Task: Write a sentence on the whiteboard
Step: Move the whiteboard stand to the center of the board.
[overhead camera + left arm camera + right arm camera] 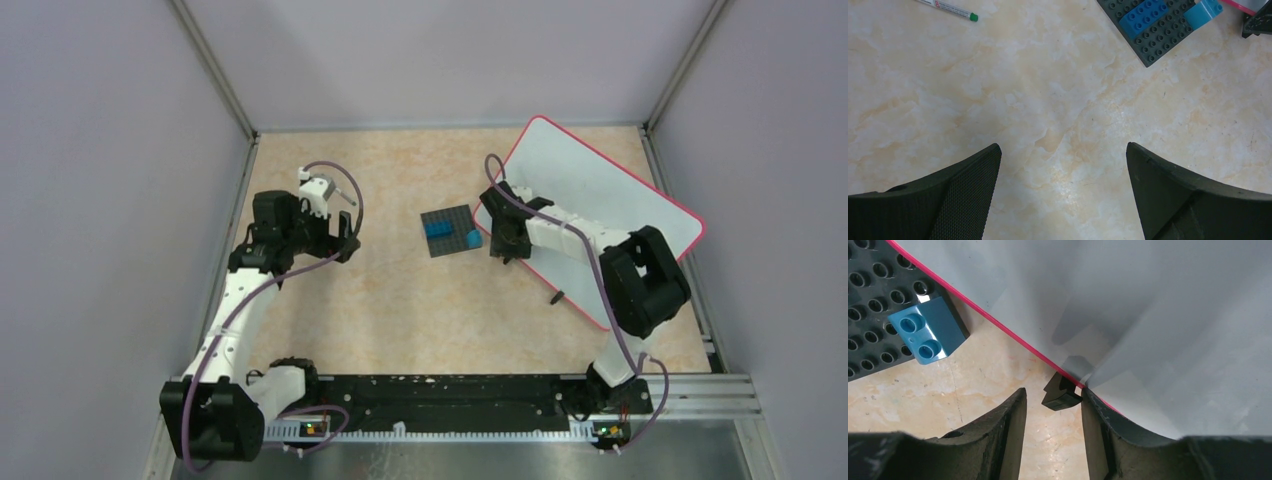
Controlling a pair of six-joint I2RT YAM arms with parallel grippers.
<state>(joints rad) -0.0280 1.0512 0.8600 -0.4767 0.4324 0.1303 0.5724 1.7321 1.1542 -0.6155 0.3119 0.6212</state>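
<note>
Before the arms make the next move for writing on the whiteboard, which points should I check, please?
1. Marker held: not ok, it lies on the table.
2. Left gripper open: ok.
3. Whiteboard free of writing: ok where visible.
4. Right gripper shut on the black clip: not ok, open around it.
5. Brick plate clear of the whiteboard: cannot tell.

The top camera looks down from behind my bases over the whole table [400, 310]. Both wrist cameras face down, close, sharing the plate [1160, 42]: one o'clock in my left's, ten o'clock in my right's.
</note>
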